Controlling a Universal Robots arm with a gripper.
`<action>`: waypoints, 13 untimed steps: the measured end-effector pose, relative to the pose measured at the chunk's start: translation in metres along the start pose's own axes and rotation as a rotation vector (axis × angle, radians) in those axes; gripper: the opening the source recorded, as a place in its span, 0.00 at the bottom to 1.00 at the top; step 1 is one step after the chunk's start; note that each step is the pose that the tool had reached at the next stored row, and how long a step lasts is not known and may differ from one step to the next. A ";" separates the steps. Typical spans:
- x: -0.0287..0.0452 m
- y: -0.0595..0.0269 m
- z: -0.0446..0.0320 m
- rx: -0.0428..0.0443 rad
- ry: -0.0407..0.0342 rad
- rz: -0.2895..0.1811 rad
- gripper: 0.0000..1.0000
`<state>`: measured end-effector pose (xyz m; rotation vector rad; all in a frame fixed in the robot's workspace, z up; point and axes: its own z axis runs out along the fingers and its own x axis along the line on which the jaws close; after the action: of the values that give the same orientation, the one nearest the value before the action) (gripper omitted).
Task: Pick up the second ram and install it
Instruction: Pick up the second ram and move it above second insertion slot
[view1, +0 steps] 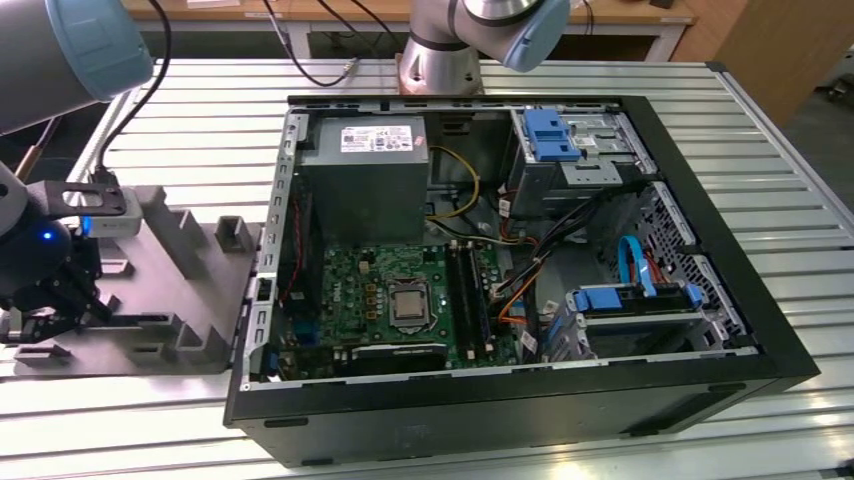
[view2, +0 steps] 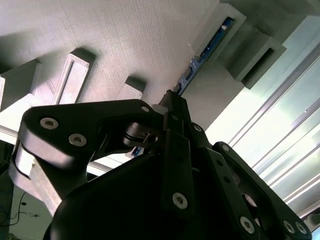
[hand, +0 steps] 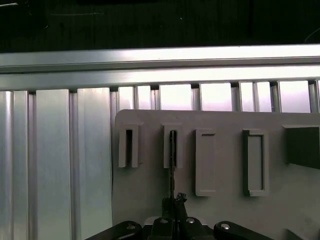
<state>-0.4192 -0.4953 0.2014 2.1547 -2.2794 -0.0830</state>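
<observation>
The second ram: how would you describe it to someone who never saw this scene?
At the exterior view's left, beside the open computer case, lies a grey holder plate with slots. The second ram stands on edge in one slot, gripped by the hand: a thin dark blue strip, unlike the grey blocks around it.

Bare alu slat table (hand: 55, 165): ribbed, satin sheen w/ bright glare. Grey holder block (view2: 125, 40) is matt plastic w/ fine grainy texture; the second ram (view2: 209, 47) looks like glossy dark-blue circuit board. Black gripper (view2: 172, 100) links are smooth, semi-gloss, w/ shiny metal screws; PC case (view1: 534, 400) is matt black sheet metal.
</observation>
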 end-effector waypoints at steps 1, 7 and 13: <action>0.0000 0.0000 0.0000 -0.0002 0.0002 -0.004 0.12; 0.0000 0.0000 0.0001 -0.0018 0.0022 -0.052 0.12; 0.0000 0.0000 0.0000 -0.0020 0.0025 -0.059 0.12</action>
<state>-0.4192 -0.4953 0.2014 2.2195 -2.2141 -0.0827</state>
